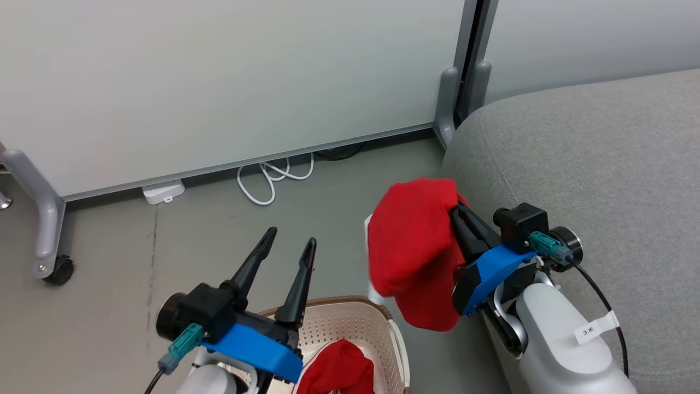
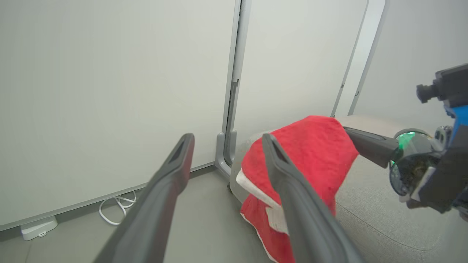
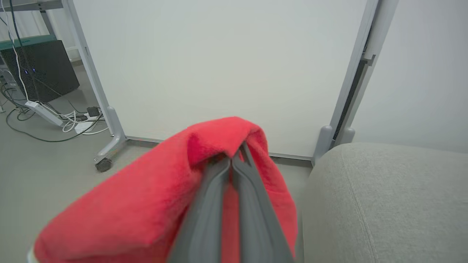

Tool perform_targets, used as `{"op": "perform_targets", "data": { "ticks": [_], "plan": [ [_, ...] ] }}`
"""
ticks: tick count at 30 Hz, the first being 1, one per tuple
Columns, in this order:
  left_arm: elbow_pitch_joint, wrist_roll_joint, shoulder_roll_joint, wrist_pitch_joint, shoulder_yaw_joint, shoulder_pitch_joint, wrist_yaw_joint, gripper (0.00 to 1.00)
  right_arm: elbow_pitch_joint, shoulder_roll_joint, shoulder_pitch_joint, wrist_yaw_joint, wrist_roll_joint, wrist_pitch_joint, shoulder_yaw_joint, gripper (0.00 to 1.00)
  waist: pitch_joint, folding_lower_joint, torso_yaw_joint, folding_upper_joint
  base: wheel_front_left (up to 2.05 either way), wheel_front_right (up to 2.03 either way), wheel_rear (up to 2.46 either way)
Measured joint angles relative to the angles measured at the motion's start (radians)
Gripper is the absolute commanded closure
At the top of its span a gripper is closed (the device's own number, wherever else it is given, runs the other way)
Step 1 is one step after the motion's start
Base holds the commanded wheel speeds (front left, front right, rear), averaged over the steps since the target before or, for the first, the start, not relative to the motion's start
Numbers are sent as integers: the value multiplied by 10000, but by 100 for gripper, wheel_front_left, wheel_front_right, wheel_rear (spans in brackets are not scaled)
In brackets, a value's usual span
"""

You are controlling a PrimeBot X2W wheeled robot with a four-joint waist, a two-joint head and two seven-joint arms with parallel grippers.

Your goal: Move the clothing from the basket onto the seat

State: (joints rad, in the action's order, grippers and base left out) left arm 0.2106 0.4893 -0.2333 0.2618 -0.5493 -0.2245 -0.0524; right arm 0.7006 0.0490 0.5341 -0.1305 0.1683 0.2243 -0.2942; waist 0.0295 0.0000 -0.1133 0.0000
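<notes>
Our right gripper (image 1: 458, 214) is pinched tight on a red garment (image 1: 415, 251). Its two fingers are pressed together, and the cloth is folded over their tips, so it hangs down like a towel on a peg. We hold it up high because soft cloth droops, and we do not want it to drag on the floor (image 1: 219, 246). The garment hangs right by the rounded edge of the grey seat (image 1: 601, 164), not lying on it yet. We cannot tell if it brushes that edge. We think the arm should go further over the seat before letting go, or the garment could slide off.

Our left gripper (image 1: 291, 238) is spread wide and holds nothing. It is up by the basket (image 1: 350, 328), with its fingers pointing away from us. A second red garment (image 1: 339, 366) lies inside the basket, close to that gripper. We think the wide fingers are ready to reach down for it.
</notes>
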Motion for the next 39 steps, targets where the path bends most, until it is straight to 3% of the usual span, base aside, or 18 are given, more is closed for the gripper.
{"op": "perform_targets", "data": {
  "ticks": [11,19,39],
  "plan": [
    [-729,-1661,560,0,2771,1649,-336,0,-2249,-4,-1484,0,161,-811,719,100,142,-1,-708,0,0,0,0],
    [-961,-2213,872,2,3806,2181,-546,0,-3448,2,-2441,0,196,-1400,1149,100,265,0,-1347,0,0,0,0],
    [-823,-2690,903,10,4079,2213,-765,0,-4477,4,-3027,0,562,-1653,1283,100,719,0,-2867,0,0,0,0]
  ]
}}
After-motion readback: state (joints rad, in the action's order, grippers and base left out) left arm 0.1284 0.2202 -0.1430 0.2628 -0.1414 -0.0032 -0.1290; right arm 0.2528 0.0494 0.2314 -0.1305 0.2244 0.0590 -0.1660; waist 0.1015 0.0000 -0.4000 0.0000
